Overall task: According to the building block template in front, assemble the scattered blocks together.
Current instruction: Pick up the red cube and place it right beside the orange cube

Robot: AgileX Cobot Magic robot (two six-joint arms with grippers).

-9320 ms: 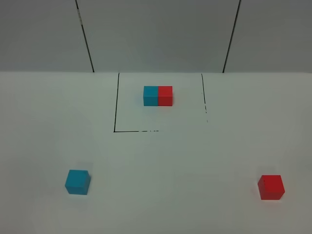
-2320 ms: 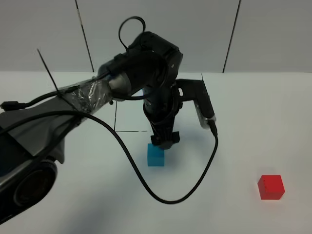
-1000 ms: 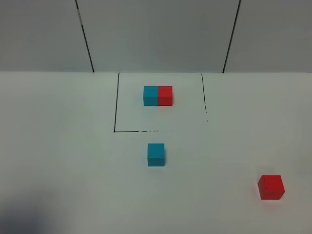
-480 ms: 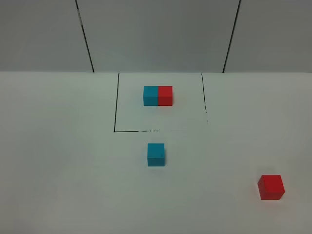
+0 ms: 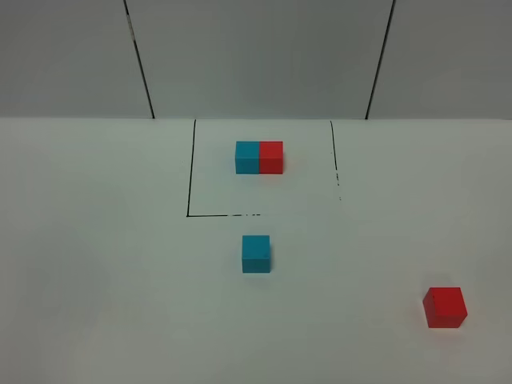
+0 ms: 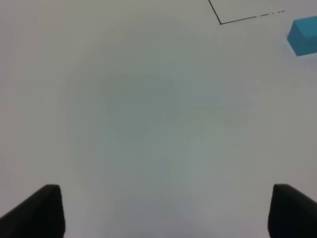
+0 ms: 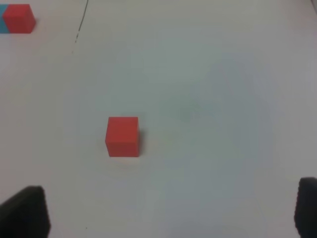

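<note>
The template [image 5: 258, 157], a joined cyan-left, red-right pair, sits inside the black-lined square at the back; its red end shows in the right wrist view [image 7: 19, 18]. The loose cyan cube [image 5: 256, 254] stands just in front of the square and also shows in the left wrist view [image 6: 303, 41]. The loose red cube [image 5: 445, 307] stands at the front right and also shows in the right wrist view [image 7: 122, 136]. My left gripper [image 6: 168, 213] is open and empty, well away from the cyan cube. My right gripper [image 7: 166, 213] is open and empty, short of the red cube.
A black-lined square [image 5: 190, 214] marks the template's area on the white table; its corner shows in the left wrist view [image 6: 220, 22]. A grey panelled wall [image 5: 256, 56] rises behind the table. Neither arm shows in the exterior view.
The left arm set the cyan cube down in front of the square, let go and drew back out of the exterior view. Its shadow at the front left has faded. The red cube has not moved.
</note>
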